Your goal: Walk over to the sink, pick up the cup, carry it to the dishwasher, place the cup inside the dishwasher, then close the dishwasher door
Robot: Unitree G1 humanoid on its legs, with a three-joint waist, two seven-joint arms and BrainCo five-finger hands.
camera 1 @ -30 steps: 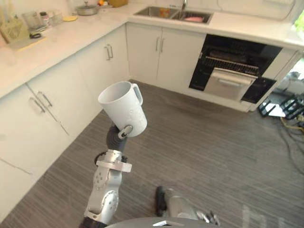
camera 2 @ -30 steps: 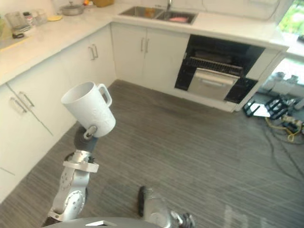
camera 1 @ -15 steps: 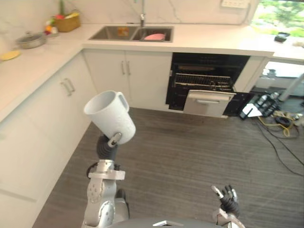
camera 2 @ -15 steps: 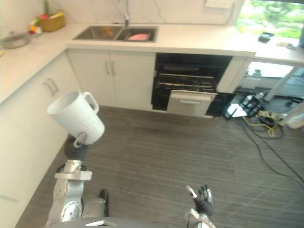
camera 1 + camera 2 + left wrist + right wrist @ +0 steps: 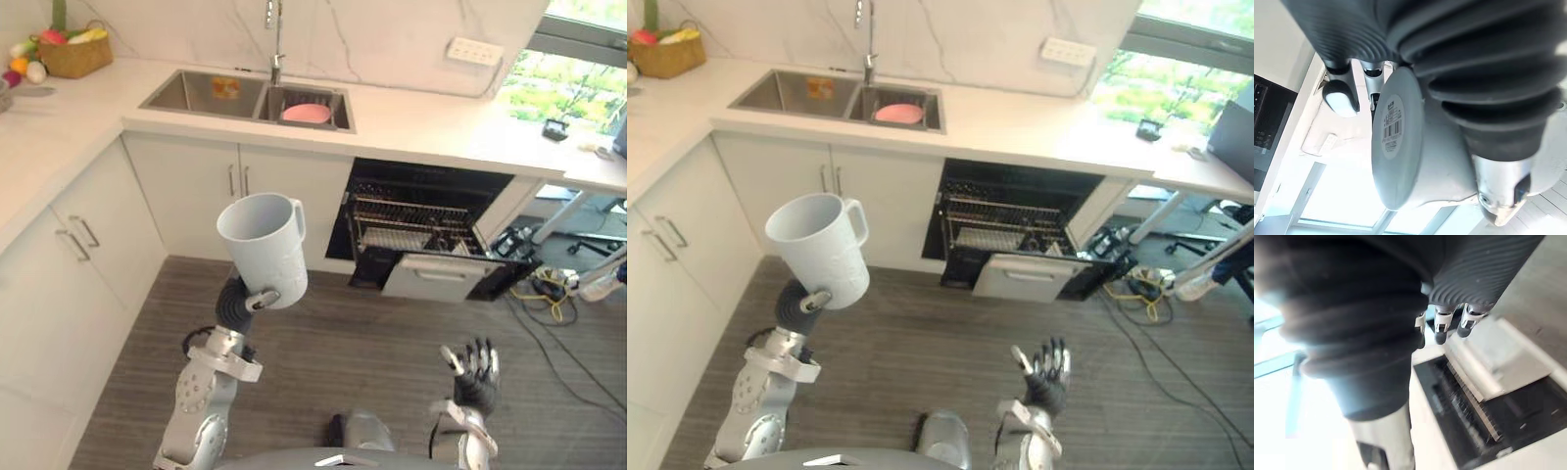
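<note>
Bench [image 5: 421, 117] runs along the far wall and turns down my left side, white, with the sink [image 5: 201, 93] sunk into it ahead and to the left. Under it, right of the sink cabinets, the dishwasher [image 5: 421, 230] stands open: wire racks show in the dark cavity and its door [image 5: 436, 277] hangs partway down in front.

What the coming move turns on, as I judge it, is that the dishwasher lies ahead and to the right of the cup [image 5: 265, 250], with open floor between them. The cup is not at the sink; it is up in the air in front of me, gripped from below by the left robot hand [image 5: 257, 299], thumb against the lower wall and fingers [image 5: 1339, 95] wrapped past the base. Its long axis is close to upright, mouth up and tipped a little away from me, handle toward the dishwasher side.

The right robot hand [image 5: 472, 370] is raised low on the right, fingers spread and holding nothing. It is the nearer one to the dishwasher, and I would keep it for the door.

For writing, the left wrist view shows a barcode sticker [image 5: 1392, 128] on the cup's base; its print is too small for me to read.
</note>
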